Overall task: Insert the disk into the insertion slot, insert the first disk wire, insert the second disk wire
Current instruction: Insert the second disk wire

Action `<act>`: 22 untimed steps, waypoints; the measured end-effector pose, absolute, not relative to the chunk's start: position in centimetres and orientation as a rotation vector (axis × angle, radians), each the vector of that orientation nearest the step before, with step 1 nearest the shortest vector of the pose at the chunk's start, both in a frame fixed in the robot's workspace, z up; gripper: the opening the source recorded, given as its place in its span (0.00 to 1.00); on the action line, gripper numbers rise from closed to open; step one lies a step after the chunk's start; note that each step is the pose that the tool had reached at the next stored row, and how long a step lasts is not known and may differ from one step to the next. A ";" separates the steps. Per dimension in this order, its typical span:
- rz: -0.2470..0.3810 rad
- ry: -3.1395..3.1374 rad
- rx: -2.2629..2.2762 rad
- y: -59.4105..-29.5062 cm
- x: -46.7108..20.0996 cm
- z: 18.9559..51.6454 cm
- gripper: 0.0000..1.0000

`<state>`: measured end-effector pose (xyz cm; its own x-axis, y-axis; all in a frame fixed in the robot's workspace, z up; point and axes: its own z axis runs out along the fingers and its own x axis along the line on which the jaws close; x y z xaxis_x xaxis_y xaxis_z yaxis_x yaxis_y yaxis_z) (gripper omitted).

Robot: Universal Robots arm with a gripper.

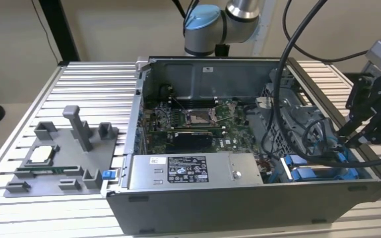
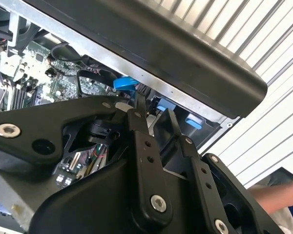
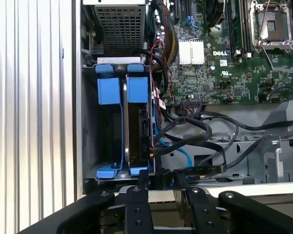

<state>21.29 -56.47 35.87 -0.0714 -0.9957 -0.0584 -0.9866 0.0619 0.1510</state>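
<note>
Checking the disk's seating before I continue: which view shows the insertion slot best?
The first wrist view: it looks straight into the insertion slot, the disk standing on edge inside. The exterior view catches its blue tabs obliquely, behind cables. The second wrist view shows blue tabs beyond the tool.

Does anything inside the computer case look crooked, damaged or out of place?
Nothing looks damaged. The disk stands straight in the slot. Only the black cables beside it lie in loose loops, close to the gripper.
</note>
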 end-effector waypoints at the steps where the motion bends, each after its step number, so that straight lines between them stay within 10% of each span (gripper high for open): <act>1: -0.232 -2.244 2.098 -56.5 21.2 35.9 1.00; 11: -0.232 -2.244 2.098 -56.4 21.2 35.7 1.00; 12: -0.232 -2.244 2.098 -56.4 21.2 35.7 0.00; 22: -0.237 -2.246 2.100 -56.6 20.3 37.2 0.00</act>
